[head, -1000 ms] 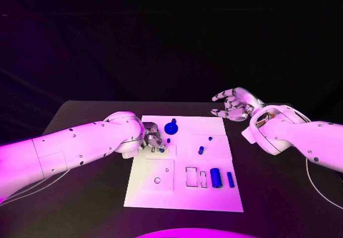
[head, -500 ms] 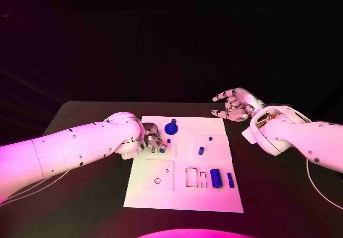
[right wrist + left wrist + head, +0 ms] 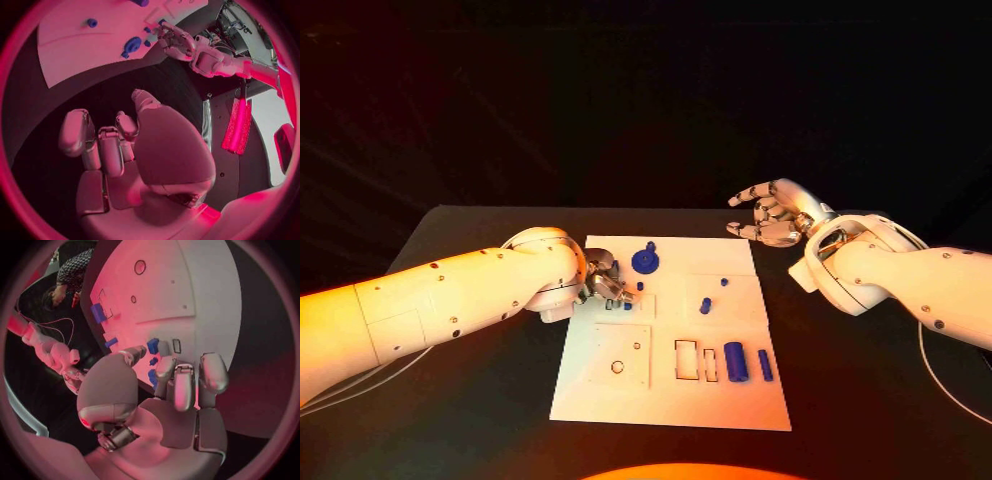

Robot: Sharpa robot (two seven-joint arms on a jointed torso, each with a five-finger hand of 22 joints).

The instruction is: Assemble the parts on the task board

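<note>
Blue parts (image 3: 629, 289) crowd my left hand (image 3: 606, 279) at the task board's (image 3: 675, 400) left edge; grip unclear, curled fingers could knock them. My right hand (image 3: 773, 212) hovers empty, fingers apart.

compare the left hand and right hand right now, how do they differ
The left hand is low over the task board, fingers curled down among small blue parts; the right hand is off the board's far right corner, fingers apart, holding nothing. Whether the left grips a part is unclear. Both are silver.

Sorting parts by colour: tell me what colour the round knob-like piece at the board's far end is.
Blue. The round knob-like piece shows best in the head view, standing on the white task board.
</note>
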